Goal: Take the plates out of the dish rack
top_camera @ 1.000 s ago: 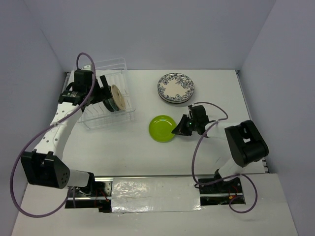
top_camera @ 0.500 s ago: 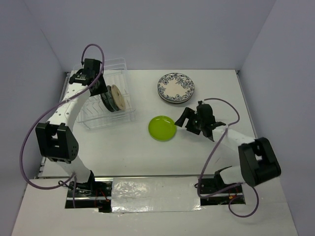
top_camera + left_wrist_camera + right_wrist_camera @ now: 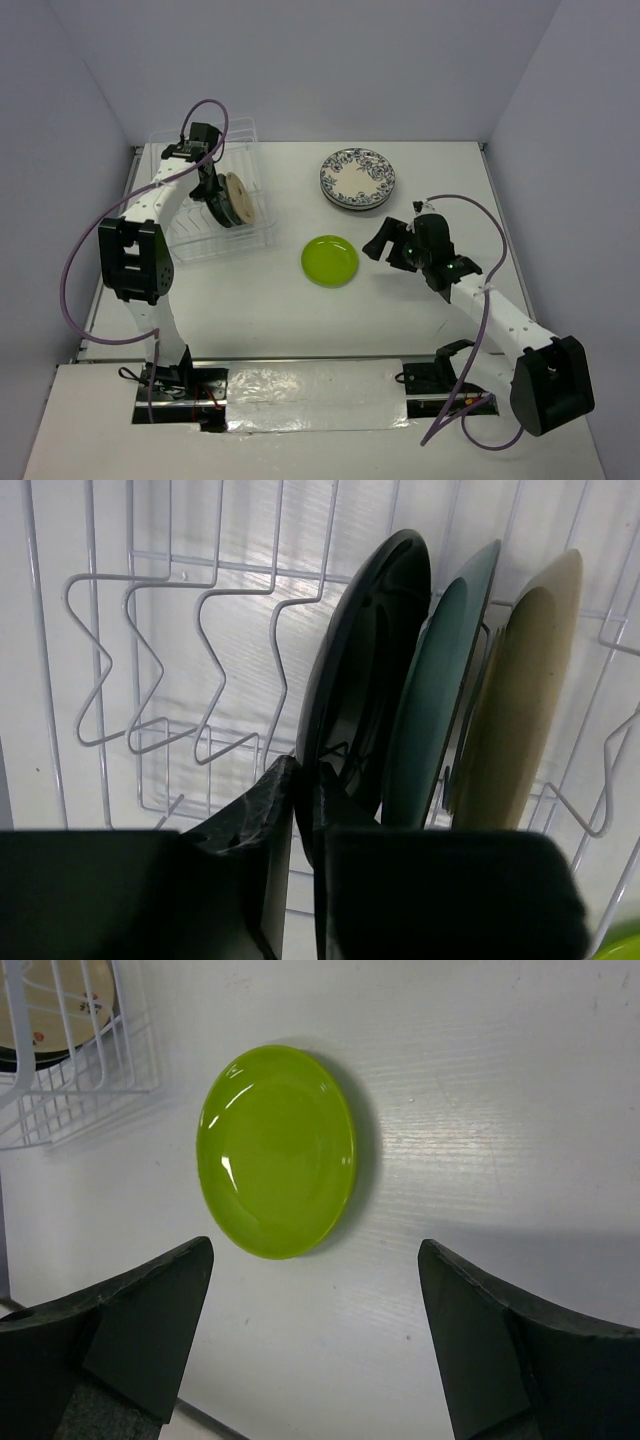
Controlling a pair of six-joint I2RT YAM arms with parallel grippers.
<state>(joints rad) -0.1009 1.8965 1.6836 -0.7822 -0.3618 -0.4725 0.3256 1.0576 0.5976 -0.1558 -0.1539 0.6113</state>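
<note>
From above, the dish rack sits at about ten o'clock on the table. The left gripper reaches down into it beside three plates standing on edge. Only the left wrist view separates them: a dark plate, a teal plate at its three o'clock, and a tan plate further right. Each leans in its own wire slot, with more dividers at their nine o'clock. That same view shows the left jaws nearly together at the dark plate's lower rim, apparently pinching it, though black on black makes the contact hard to read. The overhead view adds what neither wrist camera catches — a stack of white plates with blue rims lying flat at about one o'clock on the table, well apart from the rack. A lime-green plate lies flat on the tabletop near the centre. In the right wrist view the right gripper is spread wide and holds nothing, set back from that plate toward six o'clock. A corner of the rack — with the tan plate's speckled face behind the wires — shows at eleven o'clock in that view.
</note>
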